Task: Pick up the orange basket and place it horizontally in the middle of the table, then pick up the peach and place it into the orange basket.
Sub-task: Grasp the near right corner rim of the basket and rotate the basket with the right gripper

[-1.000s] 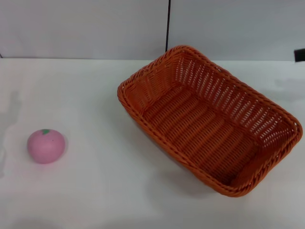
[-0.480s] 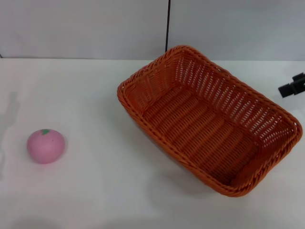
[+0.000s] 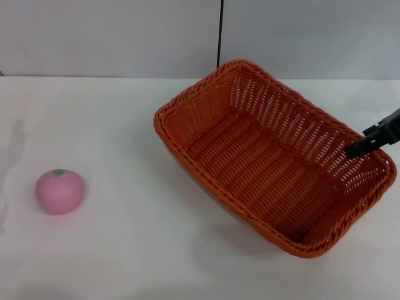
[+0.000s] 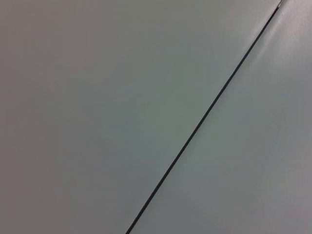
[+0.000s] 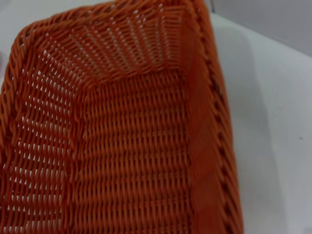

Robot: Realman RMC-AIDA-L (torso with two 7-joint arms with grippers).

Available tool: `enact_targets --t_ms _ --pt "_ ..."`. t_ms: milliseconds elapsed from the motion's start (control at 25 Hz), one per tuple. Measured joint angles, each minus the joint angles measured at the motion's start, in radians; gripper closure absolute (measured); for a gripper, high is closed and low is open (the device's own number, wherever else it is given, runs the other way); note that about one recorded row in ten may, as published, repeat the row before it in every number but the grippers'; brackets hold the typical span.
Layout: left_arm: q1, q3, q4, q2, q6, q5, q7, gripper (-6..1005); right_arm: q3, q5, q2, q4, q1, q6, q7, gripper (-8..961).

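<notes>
Head view puts the basket (image 3: 275,156) askew at 3 o'clock, peach (image 3: 59,191) at 9 — right gripper (image 3: 375,140), spread untellable, nears the rim, so next comes a rim grasp.

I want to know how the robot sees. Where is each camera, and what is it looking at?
Head view: up on the head, looking down at the table, the peach, the orange basket; the right gripper pokes in.
Left wrist view: on the left arm, facing a plain grey wall; no body shows.
Right wrist view: on the right arm, looking into the basket; no fingers show.
Shared: head and right wrist both see the basket.
</notes>
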Motion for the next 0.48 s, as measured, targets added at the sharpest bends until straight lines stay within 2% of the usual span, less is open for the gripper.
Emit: enact_targets --t_ms 440,480 --pt "0.002 0.0 0.003 0.0 0.013 0.0 0.0 158 -0.071 -0.002 0.019 0.077 0.005 0.053 -0.006 216" --pt "0.002 0.0 0.003 0.0 0.017 0.0 0.0 158 -0.074 -0.002 0.023 0.072 0.002 0.056 -0.007 260"
